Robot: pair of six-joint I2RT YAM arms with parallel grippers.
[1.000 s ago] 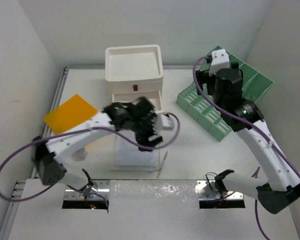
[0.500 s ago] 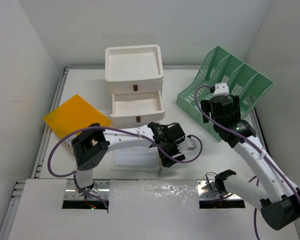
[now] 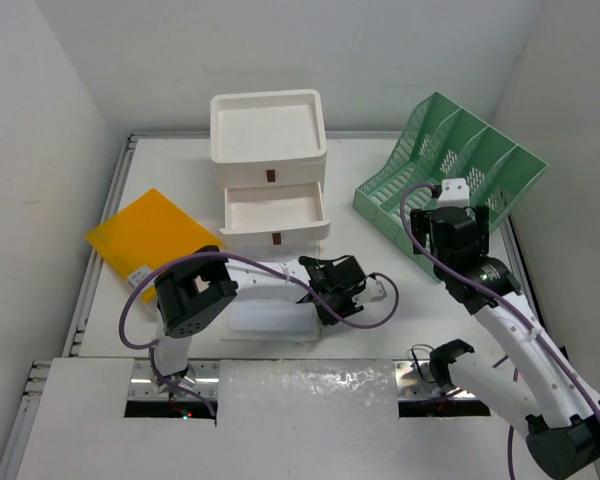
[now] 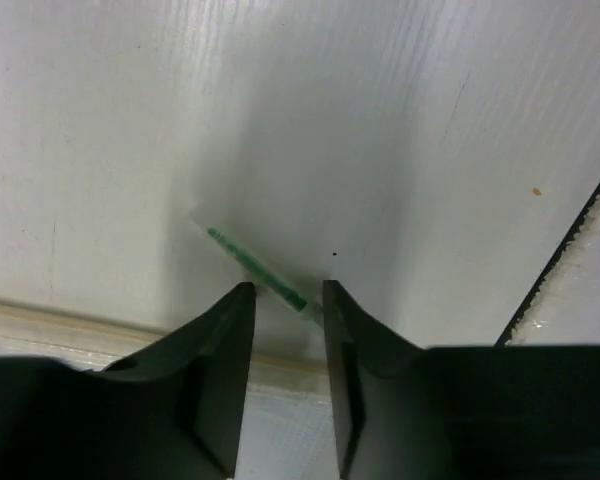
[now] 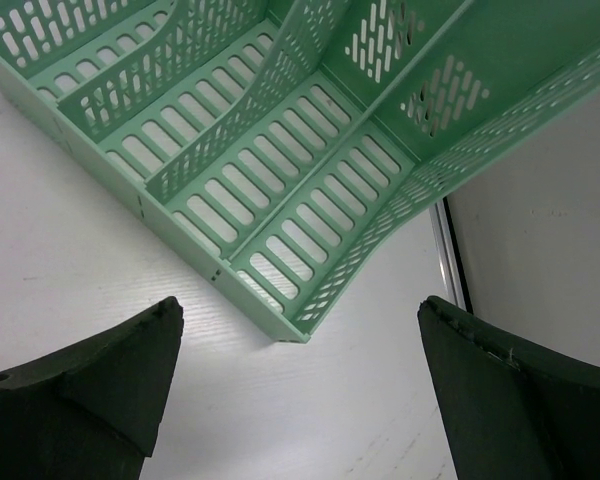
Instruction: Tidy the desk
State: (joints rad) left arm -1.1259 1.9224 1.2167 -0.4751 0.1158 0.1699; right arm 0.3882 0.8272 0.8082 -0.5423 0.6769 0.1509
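— How does the left gripper [image 4: 285,290] stand?
— It is low over the desk [image 4: 400,100], jaws narrowly parted astride a thin green-cored pen [image 4: 250,262] lying there.
— And the right gripper [image 5: 298,312]?
— It is spread wide and empty above the desk's right side, near the green mesh rack [image 5: 280,170].

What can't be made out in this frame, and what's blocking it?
Left wrist: thin clear stick with a green core, near end hidden behind the fingers of the left hand; grip unclear.
Top external: clear plastic piece on the large white desk, partly under the left arm; shape unclear.
Top external: white plastic drawer box, anything below its pulled-out drawer is hidden by it.
Right wrist: green mesh file rack, cut off by the top edge.
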